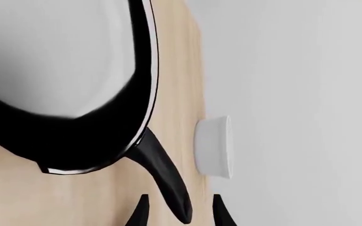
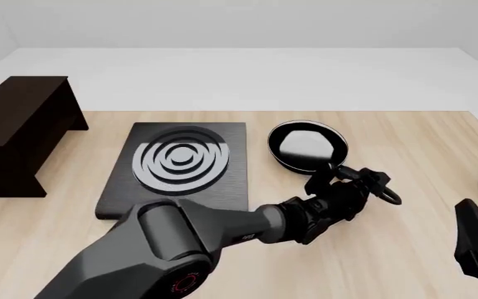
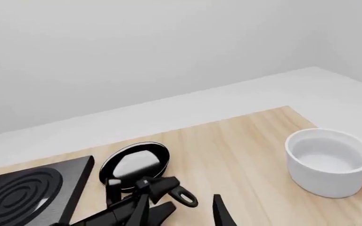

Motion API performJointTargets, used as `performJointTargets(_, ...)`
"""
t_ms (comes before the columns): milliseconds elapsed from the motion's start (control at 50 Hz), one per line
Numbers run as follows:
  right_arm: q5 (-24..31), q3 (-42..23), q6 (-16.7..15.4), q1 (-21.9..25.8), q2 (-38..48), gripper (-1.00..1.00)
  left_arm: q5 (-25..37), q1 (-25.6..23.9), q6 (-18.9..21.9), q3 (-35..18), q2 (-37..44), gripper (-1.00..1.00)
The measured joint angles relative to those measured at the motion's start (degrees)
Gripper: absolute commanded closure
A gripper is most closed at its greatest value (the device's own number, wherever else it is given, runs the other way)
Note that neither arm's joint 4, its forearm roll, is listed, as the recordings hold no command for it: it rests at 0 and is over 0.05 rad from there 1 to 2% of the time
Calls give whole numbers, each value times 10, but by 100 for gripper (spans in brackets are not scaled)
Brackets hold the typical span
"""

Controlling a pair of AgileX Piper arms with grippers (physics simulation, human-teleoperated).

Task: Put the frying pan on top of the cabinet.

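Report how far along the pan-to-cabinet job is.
Done: the left claw has reached the frying pan and sits astride its handle, fingers on either side. In hand: the grasp; the claw has not yet closed on the handle, and the pan rests on the table beside the stove plate. Left: lift, carry and set it on the cabinet.

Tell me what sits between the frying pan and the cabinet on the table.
The black square stove plate lies between the frying pan and the cabinet, seen in the front view.
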Motion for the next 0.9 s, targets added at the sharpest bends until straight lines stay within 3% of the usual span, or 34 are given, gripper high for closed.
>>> performJointTargets(900,-8,0,5,-3,10,-100,32,5,-45,-66,31,-100)
